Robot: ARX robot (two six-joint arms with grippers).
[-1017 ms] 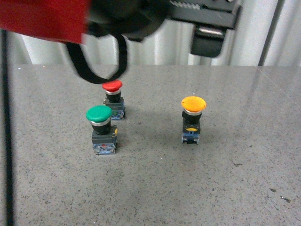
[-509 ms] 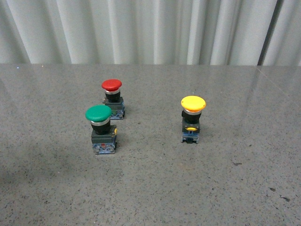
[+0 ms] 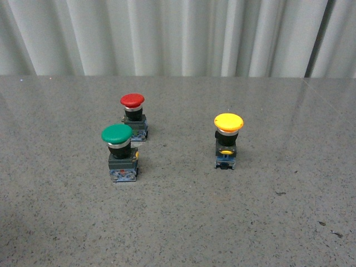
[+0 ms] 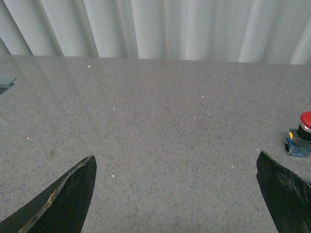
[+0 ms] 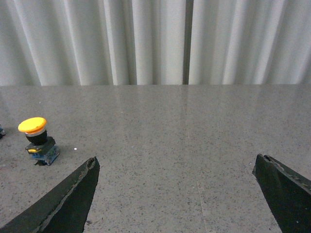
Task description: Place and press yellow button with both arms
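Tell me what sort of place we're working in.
Probably a lab test bench: a grey speckled tabletop, a plain white curtain behind it, and just a yellow button, green button and red button standing on it.

No text or labels can be read, perhaps too small.

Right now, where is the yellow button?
In the front view the yellow button stands on the table right of centre, apart from the green button and red button to its left.

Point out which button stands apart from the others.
The yellow button, alone on the right; the red button and green button sit close together on the left.
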